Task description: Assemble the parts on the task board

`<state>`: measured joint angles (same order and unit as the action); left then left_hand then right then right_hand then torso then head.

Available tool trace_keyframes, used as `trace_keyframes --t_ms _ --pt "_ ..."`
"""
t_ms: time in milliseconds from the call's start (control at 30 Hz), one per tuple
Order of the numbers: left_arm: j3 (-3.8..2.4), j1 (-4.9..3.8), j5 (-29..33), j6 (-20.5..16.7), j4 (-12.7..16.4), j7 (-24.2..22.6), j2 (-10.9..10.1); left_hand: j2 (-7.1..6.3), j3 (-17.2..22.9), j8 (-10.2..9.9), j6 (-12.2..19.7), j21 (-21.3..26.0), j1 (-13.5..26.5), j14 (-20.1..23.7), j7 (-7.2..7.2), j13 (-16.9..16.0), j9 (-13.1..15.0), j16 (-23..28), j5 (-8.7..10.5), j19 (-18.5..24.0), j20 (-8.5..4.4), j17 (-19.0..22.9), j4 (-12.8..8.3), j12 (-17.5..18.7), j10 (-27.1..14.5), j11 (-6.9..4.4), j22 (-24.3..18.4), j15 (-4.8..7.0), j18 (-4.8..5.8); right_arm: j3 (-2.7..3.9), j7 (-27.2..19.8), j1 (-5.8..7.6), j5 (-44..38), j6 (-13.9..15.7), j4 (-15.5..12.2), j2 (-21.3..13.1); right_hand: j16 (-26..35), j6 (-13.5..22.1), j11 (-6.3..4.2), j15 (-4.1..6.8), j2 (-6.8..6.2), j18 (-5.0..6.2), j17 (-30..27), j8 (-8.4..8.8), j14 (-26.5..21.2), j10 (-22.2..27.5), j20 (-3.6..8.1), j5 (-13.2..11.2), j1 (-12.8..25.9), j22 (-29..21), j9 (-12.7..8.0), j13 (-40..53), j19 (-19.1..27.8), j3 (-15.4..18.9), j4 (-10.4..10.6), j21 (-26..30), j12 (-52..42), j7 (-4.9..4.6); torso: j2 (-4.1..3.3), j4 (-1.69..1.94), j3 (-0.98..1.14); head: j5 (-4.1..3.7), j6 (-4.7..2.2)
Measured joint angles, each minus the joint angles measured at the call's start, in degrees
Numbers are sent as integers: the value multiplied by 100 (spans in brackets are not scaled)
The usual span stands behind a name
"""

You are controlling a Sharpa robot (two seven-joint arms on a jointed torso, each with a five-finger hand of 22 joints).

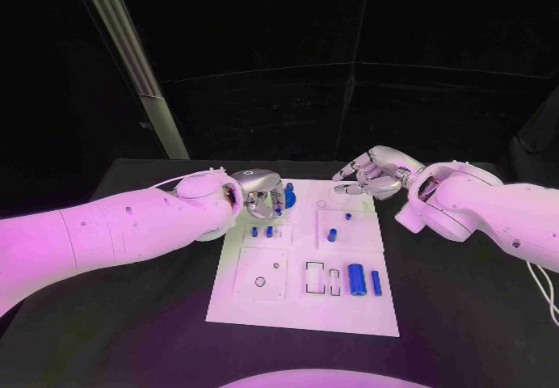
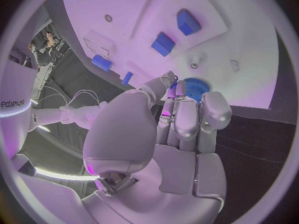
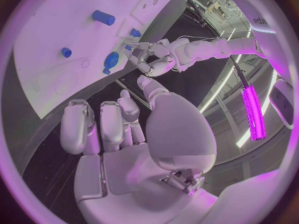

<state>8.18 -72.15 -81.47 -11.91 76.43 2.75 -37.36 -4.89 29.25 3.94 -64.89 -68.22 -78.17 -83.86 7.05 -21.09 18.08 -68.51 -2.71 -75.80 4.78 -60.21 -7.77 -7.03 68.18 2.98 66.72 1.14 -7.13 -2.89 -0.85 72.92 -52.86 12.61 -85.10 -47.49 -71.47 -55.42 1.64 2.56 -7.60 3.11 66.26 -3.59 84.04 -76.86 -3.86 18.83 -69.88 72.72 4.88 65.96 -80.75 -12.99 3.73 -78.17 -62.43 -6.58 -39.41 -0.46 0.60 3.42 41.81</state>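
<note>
- Evidently your left hand [image 1: 258, 194] was set at the far left corner of the task board [image 1: 268, 299] because the blue gear [image 1: 289, 196] sat there; in the left wrist view its fingertips [image 2: 169, 79] reached down beside that toothed disc [image 2: 198, 88], and you seemed to be holding a small blue piece.
- Your right hand [image 1: 371, 174] hovered past the board's far right corner, well apart from any part; its fingers [image 3: 99, 124] were loosely curled and held nothing; I judged you parked it there to keep the board unobstructed.
- Two small blue pegs [image 1: 261, 231] stood just on the near side of your left hand, a blue piece [image 1: 332, 235] lay in the middle right panel, and two blue cylinders [image 1: 363, 280] rested toward the near right, beside empty rectangular slots [image 1: 316, 276]; those looked still unassembled, so much of the task remained.
- Your left forearm came in low across the table's left side with the wrist bent down onto the board; your right arm was raised, palm tipped toward the board.
</note>
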Motion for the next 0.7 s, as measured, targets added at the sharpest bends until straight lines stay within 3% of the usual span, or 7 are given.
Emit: trace_keyframes --t_ms 333,700 --pt "-38 1 42 -2 90 70 -278 -1 0 -16 0 0 0 0 0 19 -1 0 2 0 0 15 0 0 0 1 15 0 0 0 0 0 0 0 17 -4 0 0 0 0 0 -1 -1 0 0 0 0 0 0 0 0 0 0 0 0 0 0 0 -7 -4 0 -1 -16" --pt "-50 1 59 52 96 133 -337 -3 -16 -17 1 0 1 0 0 49 -23 0 5 0 0 22 -15 0 0 2 23 0 0 0 0 0 0 -1 29 -4 0 0 0 0 0 0 -1 0 0 0 0 0 0 0 0 0 0 0 0 0 0 0 -10 -12 3 2 4"
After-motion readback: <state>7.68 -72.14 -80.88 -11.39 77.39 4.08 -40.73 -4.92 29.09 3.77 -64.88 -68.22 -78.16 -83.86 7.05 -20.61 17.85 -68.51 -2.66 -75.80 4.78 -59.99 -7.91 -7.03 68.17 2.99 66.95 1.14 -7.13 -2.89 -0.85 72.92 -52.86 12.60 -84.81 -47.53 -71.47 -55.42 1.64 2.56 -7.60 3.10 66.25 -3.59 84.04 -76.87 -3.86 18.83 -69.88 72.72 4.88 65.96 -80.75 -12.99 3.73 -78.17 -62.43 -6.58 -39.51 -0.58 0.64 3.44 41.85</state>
